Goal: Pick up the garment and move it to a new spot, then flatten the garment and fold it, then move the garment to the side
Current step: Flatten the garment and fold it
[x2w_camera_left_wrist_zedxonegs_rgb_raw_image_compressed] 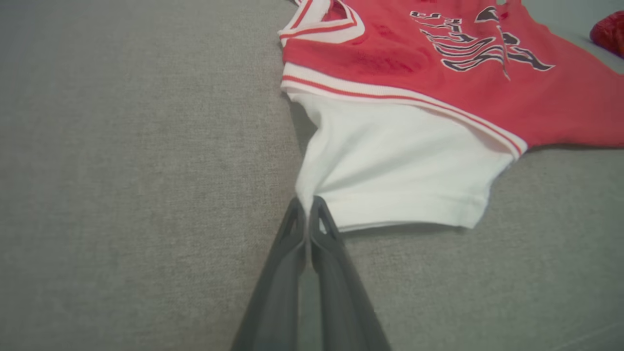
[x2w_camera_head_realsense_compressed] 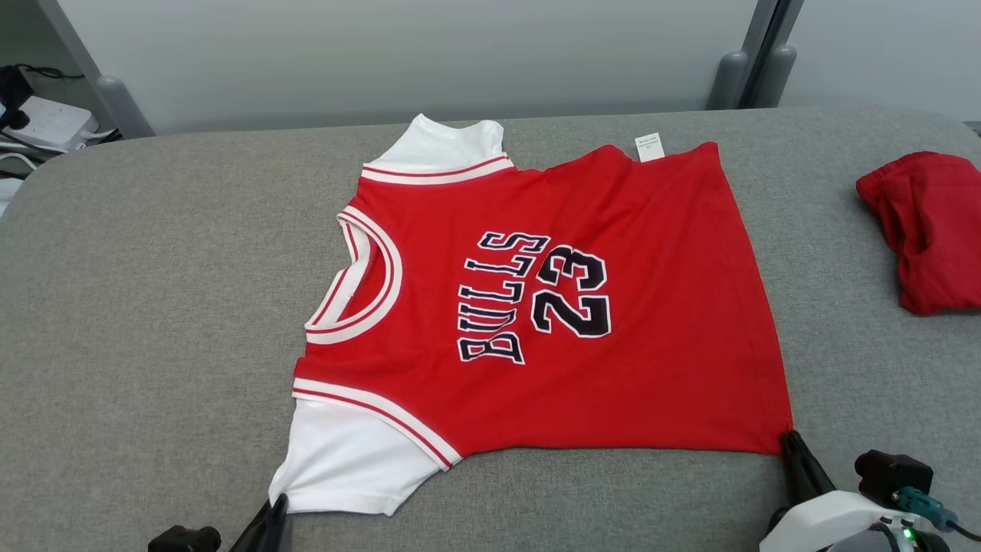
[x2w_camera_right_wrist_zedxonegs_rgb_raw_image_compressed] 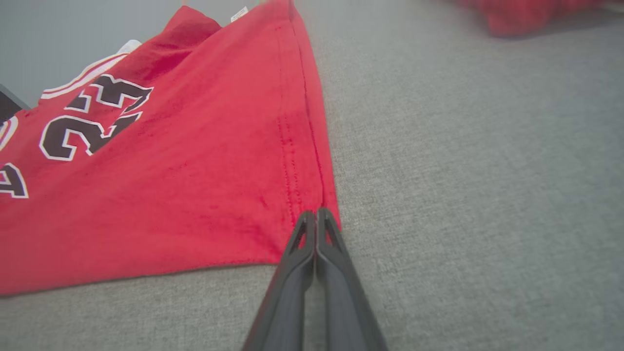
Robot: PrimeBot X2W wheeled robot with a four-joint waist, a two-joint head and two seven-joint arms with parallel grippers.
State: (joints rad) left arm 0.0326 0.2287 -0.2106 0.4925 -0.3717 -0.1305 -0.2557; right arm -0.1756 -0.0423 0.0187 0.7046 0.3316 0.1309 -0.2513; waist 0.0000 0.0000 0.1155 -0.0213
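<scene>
Grey tabletop (x2w_camera_head_realsense_compressed: 153,307), red garment (x2w_camera_head_realsense_compressed: 613,368), pale wall (x2w_camera_head_realsense_compressed: 383,54)

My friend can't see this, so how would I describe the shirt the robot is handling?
On the grey padded table, look to the middle, where the jersey lies spread flat. Unlike the crumpled plain red cloth at the right edge, it has white sleeves and BULLS 23 printed in black.

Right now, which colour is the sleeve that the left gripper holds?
White; the left wrist view shows the sleeve best, pinched in the left gripper.
</scene>
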